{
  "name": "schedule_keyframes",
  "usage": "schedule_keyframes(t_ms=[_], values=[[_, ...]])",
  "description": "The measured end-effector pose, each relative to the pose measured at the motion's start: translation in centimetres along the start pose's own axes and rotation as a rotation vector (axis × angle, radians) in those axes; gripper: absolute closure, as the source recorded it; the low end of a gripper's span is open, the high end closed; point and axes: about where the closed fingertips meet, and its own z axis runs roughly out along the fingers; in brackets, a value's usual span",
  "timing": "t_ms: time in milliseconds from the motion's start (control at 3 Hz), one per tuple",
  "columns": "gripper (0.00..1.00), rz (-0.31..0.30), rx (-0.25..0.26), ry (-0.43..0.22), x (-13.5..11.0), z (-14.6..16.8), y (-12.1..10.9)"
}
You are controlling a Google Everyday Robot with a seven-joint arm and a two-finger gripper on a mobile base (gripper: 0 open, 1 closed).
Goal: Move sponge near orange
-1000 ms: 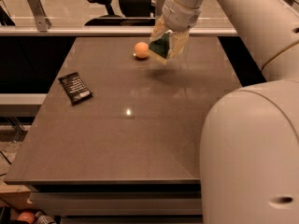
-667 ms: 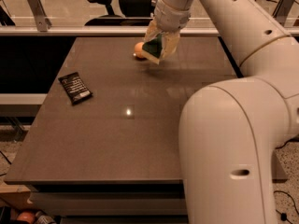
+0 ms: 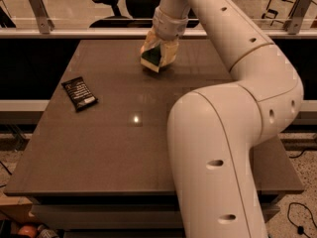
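The gripper (image 3: pixel 158 62) was clamped on the sponge (image 3: pixel 151 57), low over the table's (image 3: pixel 124 148) far middle. Couldn't make out the orange. The arm hid the right side. The black packet (image 3: pixel 79 93) sat well left, with lots of open tabletop nearer the front edge.

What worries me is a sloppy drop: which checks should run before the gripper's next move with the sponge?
1. Sponge held in the gripper: ok, clamped between the fingers.
2. Gripper over the table: ok, above its far part, inside the edges.
3. Orange in sight: not ok, nothing of it shows; it may be hidden behind the gripper.
4. Sponge close to the orange: cannot tell.
5. Sponge touching the tabletop: cannot tell; it sits low.
6. Black packet out of the way: ok, well apart, nearer the camera.
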Motion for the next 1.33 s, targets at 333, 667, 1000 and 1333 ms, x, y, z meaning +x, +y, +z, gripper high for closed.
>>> schedule_keyframes(t_ms=[333,667,1000,1333], values=[[1.00,0.025,-0.007,0.001,1.0,0.5,0.5],[1.00,0.056,-0.011,0.011,2.1,0.4,1.7],[1.00,0.073,-0.021,0.016,2.9,0.5,2.6],[0.82,0.072,0.006,0.023,3.2,0.9,1.7]])
